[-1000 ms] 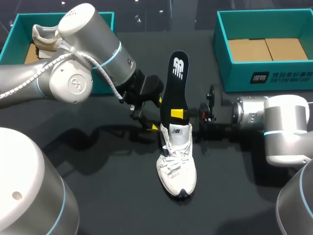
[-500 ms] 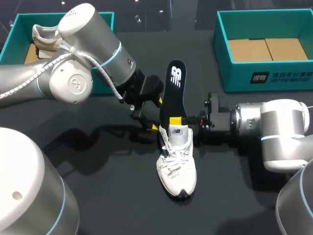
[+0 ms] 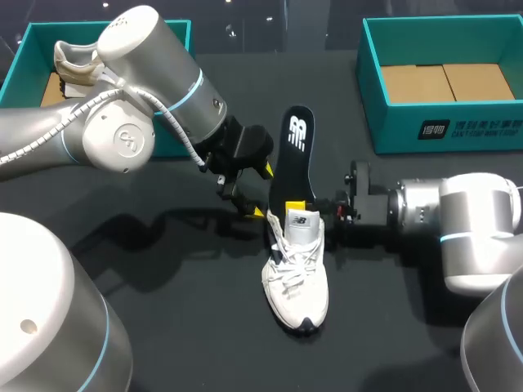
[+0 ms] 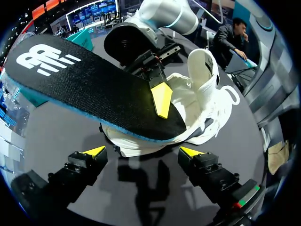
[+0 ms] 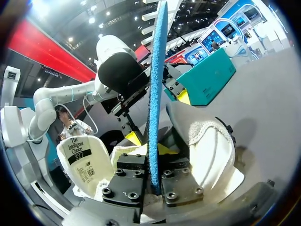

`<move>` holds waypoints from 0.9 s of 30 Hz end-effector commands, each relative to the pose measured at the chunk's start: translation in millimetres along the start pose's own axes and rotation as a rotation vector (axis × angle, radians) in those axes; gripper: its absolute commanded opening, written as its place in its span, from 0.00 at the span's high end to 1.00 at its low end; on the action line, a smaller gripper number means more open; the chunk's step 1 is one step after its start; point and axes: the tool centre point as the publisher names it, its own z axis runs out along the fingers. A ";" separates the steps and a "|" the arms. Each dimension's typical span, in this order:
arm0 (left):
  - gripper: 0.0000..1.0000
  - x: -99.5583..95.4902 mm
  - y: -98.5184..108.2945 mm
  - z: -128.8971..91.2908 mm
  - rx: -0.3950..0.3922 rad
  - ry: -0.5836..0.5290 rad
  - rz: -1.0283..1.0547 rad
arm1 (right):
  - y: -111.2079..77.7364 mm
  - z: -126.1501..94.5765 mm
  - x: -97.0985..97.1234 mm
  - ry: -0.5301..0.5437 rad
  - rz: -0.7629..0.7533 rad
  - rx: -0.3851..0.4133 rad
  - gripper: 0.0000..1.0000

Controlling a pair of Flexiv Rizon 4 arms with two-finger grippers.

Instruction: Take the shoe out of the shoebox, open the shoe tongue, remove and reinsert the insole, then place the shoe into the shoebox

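While the white shoe point(image 3: 296, 278) stands on the dark worktop point(image 3: 163, 310), the right fingers point(image 3: 296, 202) pinch the black insole point(image 3: 294, 151), which rises steeply from the shoe's opening. The left fingers point(image 4: 94, 151) are spread wide, holding nothing, just behind the heel.

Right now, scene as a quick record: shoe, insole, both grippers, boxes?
shoe: standing on table
insole: lower end in shoe's opening, rest sticking out
right gripper: jaws shut on insole
left gripper: jaws open, at shoe's heel end
right shoebox: no shoe inside
left shoebox: holds another shoe
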 end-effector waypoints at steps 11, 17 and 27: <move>0.00 0.5 0.3 0.0 -0.001 0.000 0.001 | 14.2 2.7 -1.2 0.072 -0.049 0.022 0.78; 0.00 0.5 0.3 0.0 -0.001 0.000 0.001 | 19.6 2.9 -0.1 0.084 -0.063 0.028 0.78; 0.00 0.5 0.3 0.0 -0.001 0.000 0.001 | 24.7 2.2 8.1 0.084 -0.090 0.031 0.78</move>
